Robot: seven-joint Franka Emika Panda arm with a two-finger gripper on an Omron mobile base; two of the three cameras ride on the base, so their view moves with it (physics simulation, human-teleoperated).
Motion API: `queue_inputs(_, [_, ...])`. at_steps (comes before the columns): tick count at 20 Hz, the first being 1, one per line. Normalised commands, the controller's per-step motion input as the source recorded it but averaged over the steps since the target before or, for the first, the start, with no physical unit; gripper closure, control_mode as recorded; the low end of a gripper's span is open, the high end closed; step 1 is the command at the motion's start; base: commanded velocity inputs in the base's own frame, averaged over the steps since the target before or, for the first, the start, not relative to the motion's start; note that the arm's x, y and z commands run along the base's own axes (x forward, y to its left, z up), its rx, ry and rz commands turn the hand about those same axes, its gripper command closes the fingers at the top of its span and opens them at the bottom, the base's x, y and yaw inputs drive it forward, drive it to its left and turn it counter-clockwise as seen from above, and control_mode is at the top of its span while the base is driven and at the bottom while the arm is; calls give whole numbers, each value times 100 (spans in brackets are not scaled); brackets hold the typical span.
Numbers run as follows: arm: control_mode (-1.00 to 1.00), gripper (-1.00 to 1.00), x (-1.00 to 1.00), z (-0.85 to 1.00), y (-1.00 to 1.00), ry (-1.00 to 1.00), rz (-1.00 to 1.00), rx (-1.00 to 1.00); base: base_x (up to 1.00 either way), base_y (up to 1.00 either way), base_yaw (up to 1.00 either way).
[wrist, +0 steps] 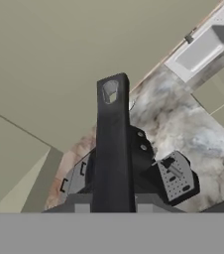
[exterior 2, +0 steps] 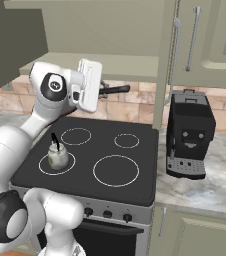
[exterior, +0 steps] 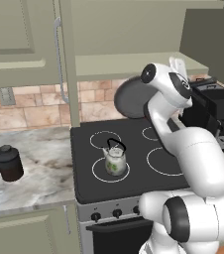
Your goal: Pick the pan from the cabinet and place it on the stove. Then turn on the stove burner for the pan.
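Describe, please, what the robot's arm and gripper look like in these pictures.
The arm is glossy white, built of rounded, bulging segments with dark grey-black round joint caps. The hand is a flat white block, and the gripper ends in small dark fingers. No cables can be made out.

No readable text or labels anywhere.

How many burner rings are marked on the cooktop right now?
4: the kettle's ring front left, the widest ring front right, one back left, the smallest back right.
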Motion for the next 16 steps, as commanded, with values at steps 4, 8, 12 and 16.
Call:
queue_inputs(4, [-100,100,0,-12,0,5,0,0,0,0,0])
queue_inputs(8, [-100,100,0,-14,0,3,0,0,0,0,0])
queue_inputs(12, [-100,100,1,-15,0,2,0,0,0,0,0])
queue_inputs(16, [-100,100,3,-13,0,1,0,1,0,0,0])
